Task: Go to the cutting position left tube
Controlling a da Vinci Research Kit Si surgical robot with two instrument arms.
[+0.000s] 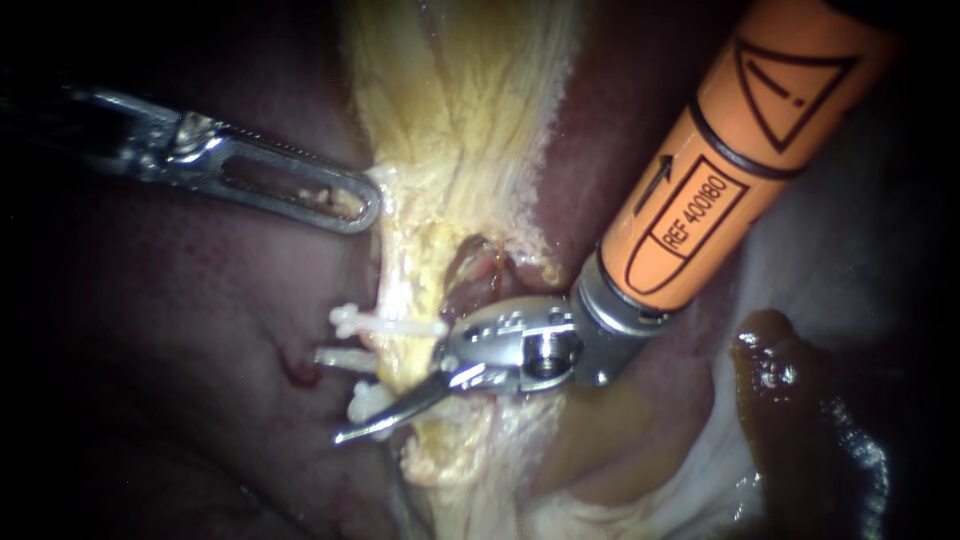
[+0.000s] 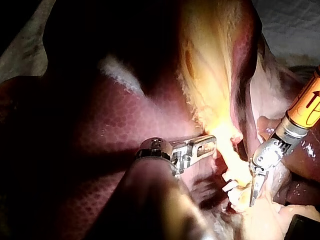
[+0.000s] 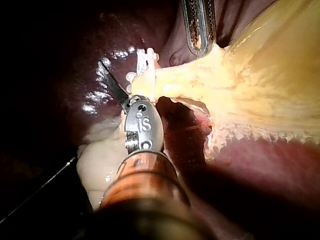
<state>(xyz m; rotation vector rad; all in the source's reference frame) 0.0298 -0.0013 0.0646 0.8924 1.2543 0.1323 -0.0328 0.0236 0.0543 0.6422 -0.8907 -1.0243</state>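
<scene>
Where dark red liver [image 1: 170, 330] fills the surroundings, a pale yellow band of tissue [image 1: 455, 110] narrows into a tube [image 1: 408, 350] carrying three white clips [image 1: 385, 325]. The liver on the side of the tube where the clip ends stick out lies bare and open. The opposite side is crowded by an orange sleeve [image 1: 720, 170] and metal wrist. The right instrument [image 1: 400, 392] meets the tube sideways, blades parted, one blade crossing in front of the tube beside the lowest clip. Above the tube, the left instrument [image 1: 362, 205] lies nearly level, jaws shut and empty, tip against the band's edge.
</scene>
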